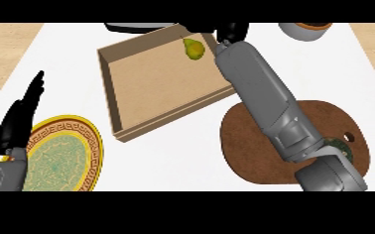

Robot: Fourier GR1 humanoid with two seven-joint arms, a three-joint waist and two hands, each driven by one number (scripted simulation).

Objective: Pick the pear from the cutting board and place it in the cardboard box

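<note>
Head view: brown cardboard box (147,87) holds pear (193,49) near far wall, off wooden cutting board (253,144) already. Right hand (231,31) beside pear, fingers cannot tell. Left hand (22,116) rests by plate (93,144), fingers straight

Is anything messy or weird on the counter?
Nothing is spilled or broken. The pear lies inside the box, which sits askew on the counter, and the cutting board is bare. The left hand rests by the plate.
</note>
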